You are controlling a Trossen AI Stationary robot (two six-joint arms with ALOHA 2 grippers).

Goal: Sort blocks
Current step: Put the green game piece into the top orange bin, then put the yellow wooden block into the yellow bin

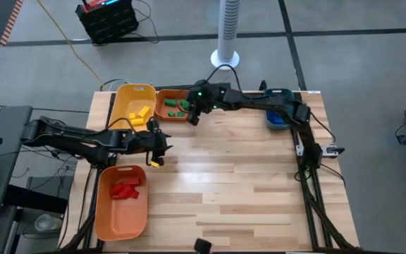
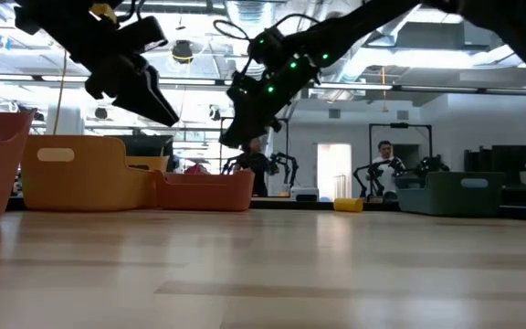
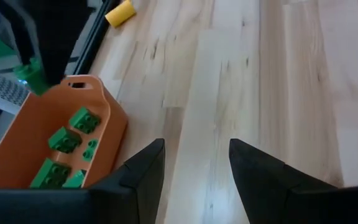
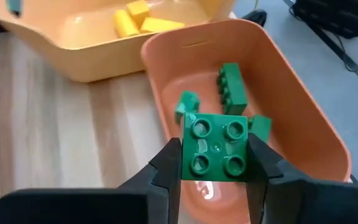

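Observation:
My right gripper (image 4: 216,180) is shut on a green four-stud block (image 4: 216,146). It hangs over the small orange bin (image 4: 303,118), which has several green blocks (image 4: 232,84) on its floor. In the high view the right gripper (image 1: 192,116) is at that bin's near right corner. My left gripper (image 3: 194,162) is open and touches nothing. It hovers over bare wood next to the same bin (image 3: 107,118), near the table's left side (image 1: 166,146). A loose yellow block (image 3: 120,12) lies on the table near its far edge (image 2: 348,205). My right gripper pinches the green block by two opposite side faces (image 4: 185,149), one finger on each. The studded top faces the wrist camera. The fingers slant down from the table's right. The block is lifted clear above the orange bin's inside.
A yellow bin (image 1: 134,102) with yellow blocks stands left of the small orange bin (image 1: 162,106). A bigger orange bin (image 1: 122,219) with red blocks sits at the near left. A teal bin (image 1: 277,116) is at the far right. The table's middle and near right show bare wood.

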